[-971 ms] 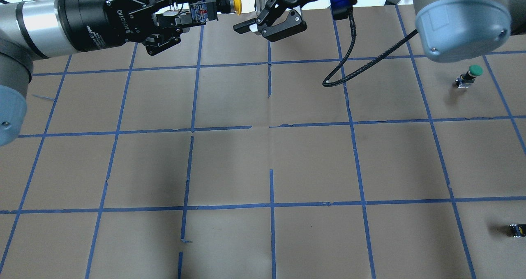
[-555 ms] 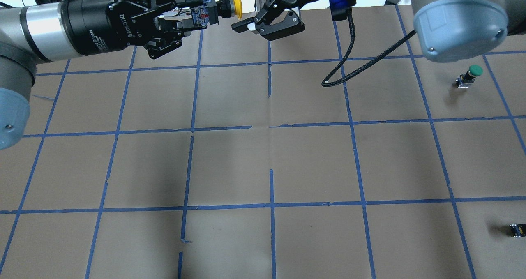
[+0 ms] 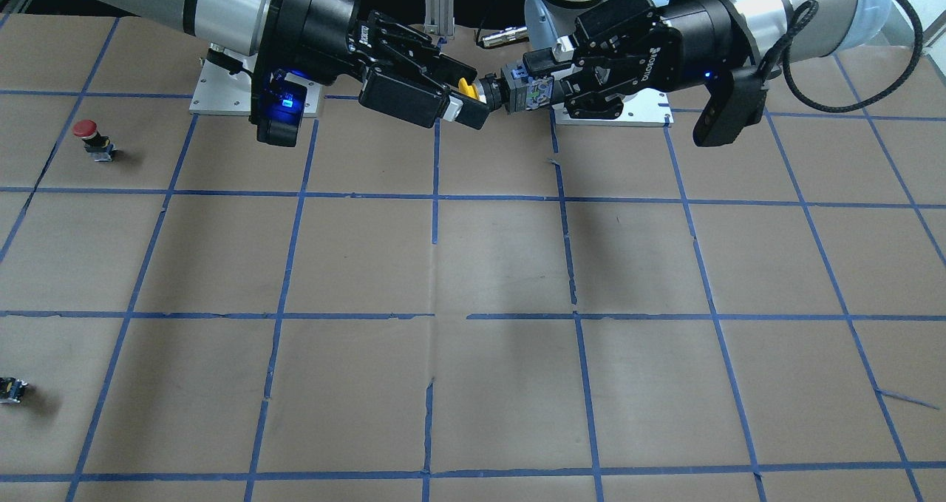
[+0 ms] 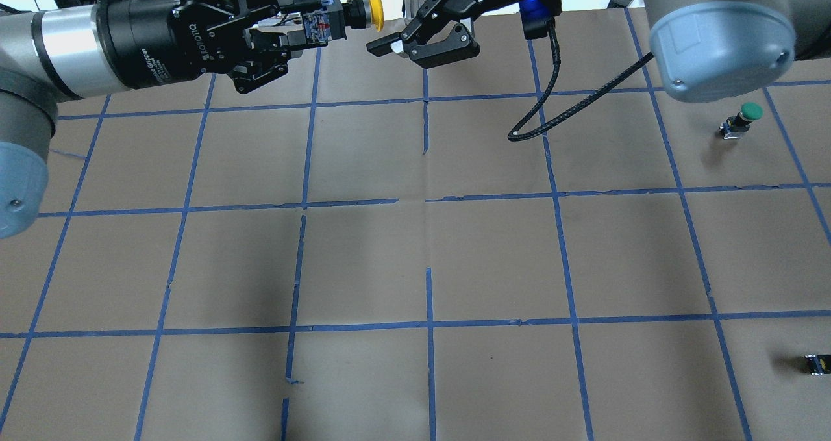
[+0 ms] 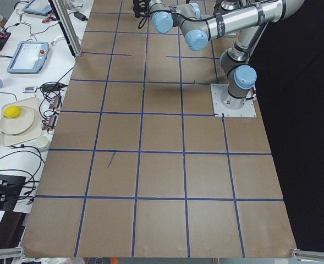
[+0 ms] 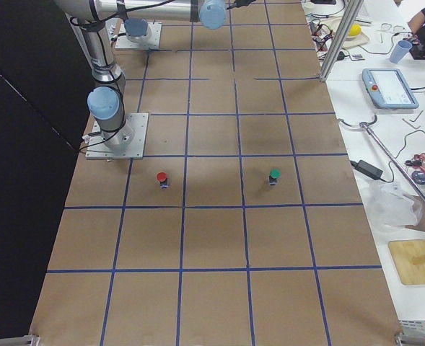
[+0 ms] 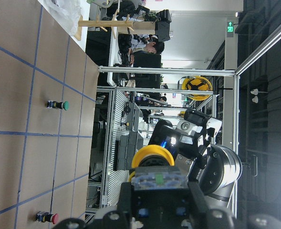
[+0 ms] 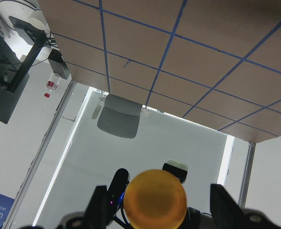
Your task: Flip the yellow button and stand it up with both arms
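I am holding the yellow button (image 4: 343,15) in the left tool (image 4: 310,25), which is pinching its contact-block body clear off the surface (image 4: 415,252). Its long axis is running level, cap sticking out ahead of that tool toward the right tool (image 4: 378,11). That one is gaping wide, fingers (image 4: 383,42) flanking the cap without touching, I judge, so it is sitting nearer for the takeover.

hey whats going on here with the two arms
The left gripper holds the yellow button by its body above the table, cap pointing at the right gripper. Its fingers stand open either side of the cap, not yet closed. This looks like a mid-air hand-over for the flip.
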